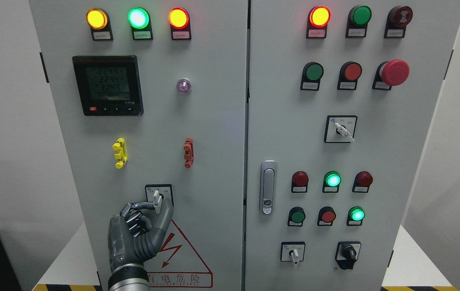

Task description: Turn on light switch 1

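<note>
The left hand (138, 230) rises before the red hazard triangle (183, 254), its fingers (143, 207) pinched on the white lever of the rotary light switch (157, 198). Above that switch sit yellow (119, 152) and red (188, 152) clips, then the digital meter (107, 85).

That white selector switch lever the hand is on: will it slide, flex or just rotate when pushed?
The white lever likely just pivots; it sits in a panel-mounted plate. It looks rigid, short plastic. It is slim, so the left hand's fingers could slip off.
</note>
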Robot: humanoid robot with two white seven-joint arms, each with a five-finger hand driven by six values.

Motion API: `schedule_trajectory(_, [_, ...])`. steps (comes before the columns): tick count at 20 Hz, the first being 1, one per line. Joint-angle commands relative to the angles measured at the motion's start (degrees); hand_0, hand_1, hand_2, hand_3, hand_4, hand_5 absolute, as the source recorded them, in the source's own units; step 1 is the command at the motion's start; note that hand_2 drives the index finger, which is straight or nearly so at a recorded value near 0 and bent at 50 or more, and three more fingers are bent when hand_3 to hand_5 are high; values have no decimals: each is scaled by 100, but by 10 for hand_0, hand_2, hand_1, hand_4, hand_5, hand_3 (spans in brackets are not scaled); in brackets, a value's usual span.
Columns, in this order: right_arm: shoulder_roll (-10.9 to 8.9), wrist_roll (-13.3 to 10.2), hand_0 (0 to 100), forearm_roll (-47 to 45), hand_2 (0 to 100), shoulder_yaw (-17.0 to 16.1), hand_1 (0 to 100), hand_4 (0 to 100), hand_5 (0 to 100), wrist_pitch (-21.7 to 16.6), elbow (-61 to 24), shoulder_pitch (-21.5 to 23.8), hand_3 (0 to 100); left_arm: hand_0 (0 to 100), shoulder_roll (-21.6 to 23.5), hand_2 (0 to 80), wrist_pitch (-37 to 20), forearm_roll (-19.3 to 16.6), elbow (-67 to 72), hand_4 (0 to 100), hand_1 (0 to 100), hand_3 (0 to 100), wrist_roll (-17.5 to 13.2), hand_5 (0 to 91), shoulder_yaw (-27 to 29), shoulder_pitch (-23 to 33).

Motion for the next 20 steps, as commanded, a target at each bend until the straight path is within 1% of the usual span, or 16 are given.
schedule_trajectory(1, [1, 4, 0, 0, 0, -6, 0, 0, 0, 1, 0, 0, 0, 138, -14, 568, 26, -19, -2, 957, 664, 1000, 29, 883, 3, -44])
schedule_trajectory(4, [1, 4, 0, 0, 0, 3, 0, 0, 0, 1, 0, 0, 0, 146, -6, 580, 43, -19, -10, 957, 664, 1000, 29, 884, -6, -62])
schedule_trajectory(7, [1, 4, 0, 0, 0, 3, 0, 0, 0, 1, 0, 0, 0, 151, -14, 593, 219, -19, -11, 959, 666, 1000, 29, 885, -6, -88])
schedule_trajectory(20, [1, 4, 0, 0, 0, 3, 0, 0, 0, 1, 0, 0, 0, 174, -23, 599, 228, -19, -11, 961, 669, 1000, 29, 885, 3, -123])
